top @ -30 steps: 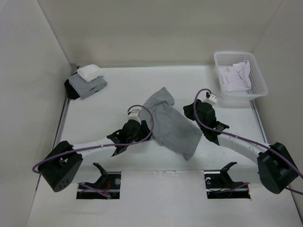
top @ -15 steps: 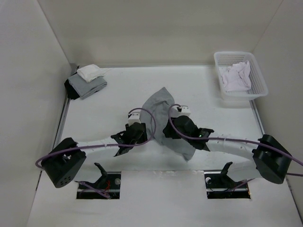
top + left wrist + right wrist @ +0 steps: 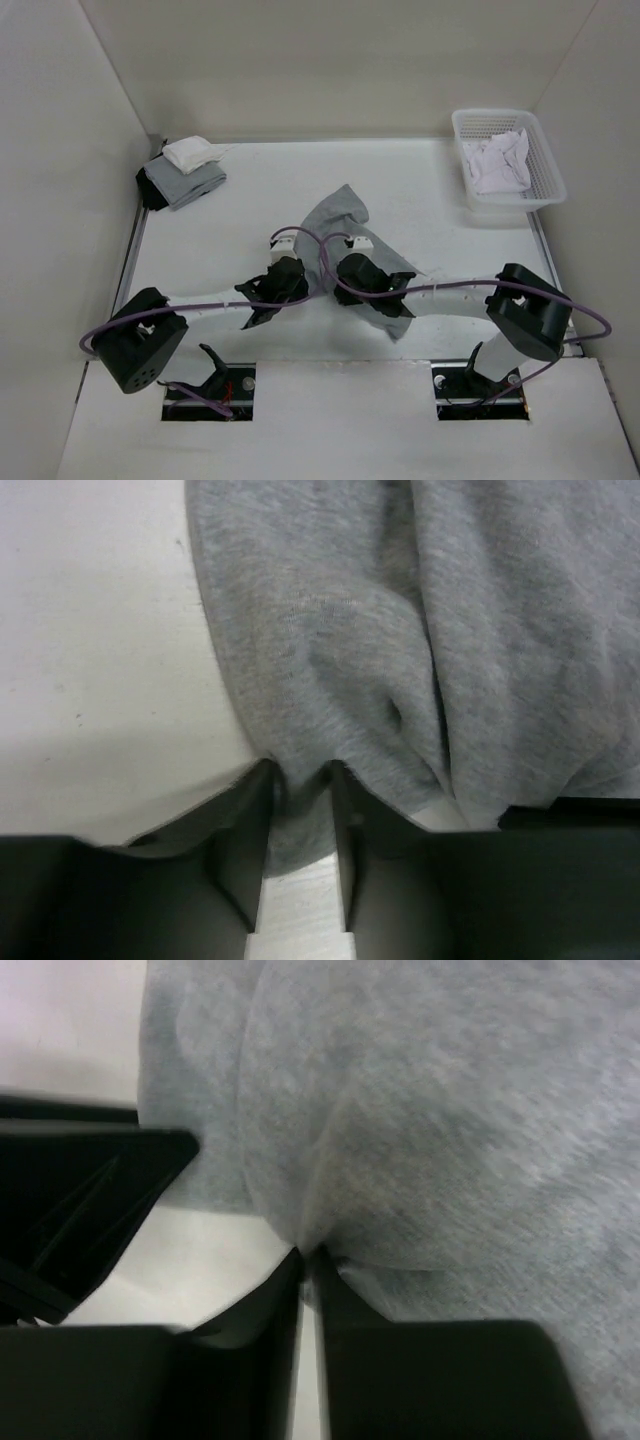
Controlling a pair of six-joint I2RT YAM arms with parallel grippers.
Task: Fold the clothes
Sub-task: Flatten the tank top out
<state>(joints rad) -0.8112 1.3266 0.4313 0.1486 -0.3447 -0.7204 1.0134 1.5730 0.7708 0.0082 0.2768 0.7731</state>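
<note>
Pinches a bunched fold of the grey top (image 3: 330,630) between the half-closed fingers of the left hand (image 3: 300,785). Nips another ridge of the same fabric in the right hand (image 3: 306,1258), jaws almost together. Holds both hands side by side, low over the near middle of the tabletop (image 3: 250,190), where the grey top lies crumpled, one end spread toward the far side. Shows a basket (image 3: 500,207) with a white garment (image 3: 495,160) far right and a folded pile (image 3: 180,175) far left.

Soft, even overhead light, faint shadows; the grey top (image 3: 450,1110) looks blurred in the right wrist view.
</note>
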